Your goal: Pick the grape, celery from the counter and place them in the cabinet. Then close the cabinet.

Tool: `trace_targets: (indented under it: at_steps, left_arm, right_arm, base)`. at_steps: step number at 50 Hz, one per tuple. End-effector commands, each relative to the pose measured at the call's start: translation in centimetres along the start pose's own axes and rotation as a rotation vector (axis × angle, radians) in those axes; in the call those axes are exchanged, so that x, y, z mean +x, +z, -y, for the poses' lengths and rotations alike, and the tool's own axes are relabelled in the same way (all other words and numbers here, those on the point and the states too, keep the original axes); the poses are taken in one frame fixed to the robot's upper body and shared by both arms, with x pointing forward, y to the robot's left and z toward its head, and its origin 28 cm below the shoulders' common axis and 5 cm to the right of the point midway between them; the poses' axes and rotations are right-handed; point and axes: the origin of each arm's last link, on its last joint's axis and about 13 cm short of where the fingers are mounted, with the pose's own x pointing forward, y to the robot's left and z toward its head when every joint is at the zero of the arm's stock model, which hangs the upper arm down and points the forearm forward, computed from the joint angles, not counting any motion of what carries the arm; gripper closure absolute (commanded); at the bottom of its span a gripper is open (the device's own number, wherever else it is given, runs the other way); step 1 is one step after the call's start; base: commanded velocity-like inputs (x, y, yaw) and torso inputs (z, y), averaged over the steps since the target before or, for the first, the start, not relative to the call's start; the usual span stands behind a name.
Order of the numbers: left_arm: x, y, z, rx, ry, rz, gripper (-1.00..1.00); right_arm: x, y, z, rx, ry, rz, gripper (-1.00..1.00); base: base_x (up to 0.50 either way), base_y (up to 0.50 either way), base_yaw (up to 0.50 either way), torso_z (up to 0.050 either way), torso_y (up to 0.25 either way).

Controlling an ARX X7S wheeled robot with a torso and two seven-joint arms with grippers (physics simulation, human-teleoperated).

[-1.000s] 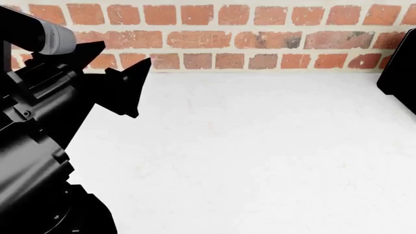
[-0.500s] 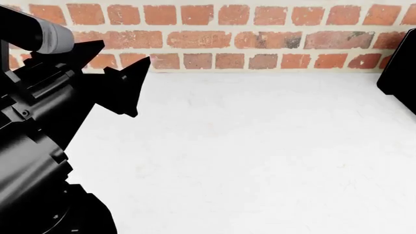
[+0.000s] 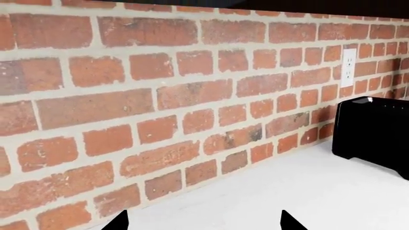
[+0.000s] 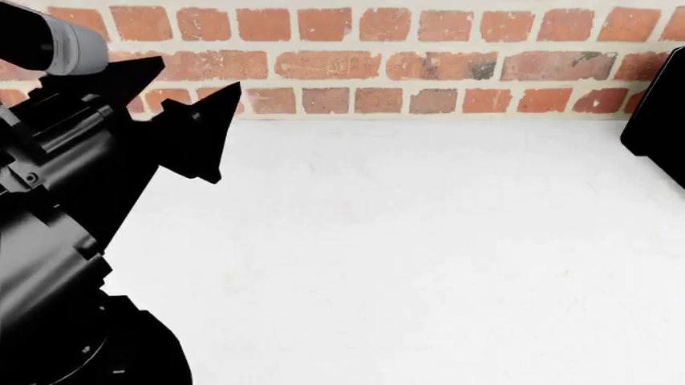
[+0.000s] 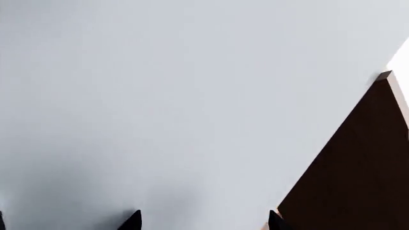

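Observation:
The grape and the celery are out of view in every frame. The white counter [image 4: 428, 241] lies bare in front of a brick wall. My left gripper [image 4: 201, 72] hangs above the counter's far left, close to the wall, open and empty. In the left wrist view my left gripper [image 3: 203, 221] shows only two black fingertips [image 3: 118, 223] wide apart over the counter [image 3: 307, 191]. My right gripper [image 5: 202, 221] is open and empty, facing a plain pale surface beside a dark brown panel [image 5: 357, 167]. It does not show in the head view.
A black appliance [image 4: 655, 120] stands at the counter's right edge against the wall; it also shows in the left wrist view [image 3: 377, 139]. A white wall outlet [image 3: 349, 67] is above it. The brick wall [image 4: 428, 56] bounds the back.
My left gripper has risen a little and shifted slightly left in the head view. Nothing else has moved.

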Motion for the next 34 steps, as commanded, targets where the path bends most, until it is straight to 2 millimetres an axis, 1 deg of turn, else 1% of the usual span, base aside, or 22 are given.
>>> trace_targets:
  at_steps: [1, 7, 13, 19, 28, 34]
  left_arm:
    - [-0.1, 0.9, -0.5, 0.001, 0.022, 0.023, -1.00]
    - [-0.2, 2.0, -0.9, -0.001, 0.043, 0.054, -1.00]
    - [-0.3, 2.3, -1.0, 0.003, 0.050, 0.064, -1.00]
    - [-0.7, 2.2, -1.3, 0.007, 0.070, 0.059, -1.00]
    - [-1.1, 2.0, -1.5, 0.041, 0.104, 0.020, -1.00]
    - [-2.0, 1.9, -1.9, 0.053, 0.197, -0.003, -1.00]
  right_arm:
    - [-4.4, -4.1, -1.1, 0.112, 0.143, -0.148, -1.00]
    - [-6.8, -4.2, -1.2, 0.144, 0.150, -0.134, -1.00]
    - [-9.2, -4.6, -1.6, 0.160, 0.147, -0.138, -1.00]
    - [-11.4, -6.1, -2.1, 0.167, 0.152, -0.188, -1.00]
    - [-14.0, -8.3, -2.9, 0.191, 0.141, -0.270, -1.00]
    - [-15.6, -10.3, -2.3, 0.188, 0.095, -0.348, -1.00]
  base:
    - [0.00, 0.00, 0.00, 0.000, 0.000]
    - [0.00, 0.00, 0.00, 0.000, 0.000]
    - [0.00, 0.00, 0.00, 0.000, 0.000]
    - [0.00, 0.00, 0.00, 0.000, 0.000]
    - [0.00, 0.00, 0.00, 0.000, 0.000]
    - [0.00, 0.00, 0.00, 0.000, 0.000]
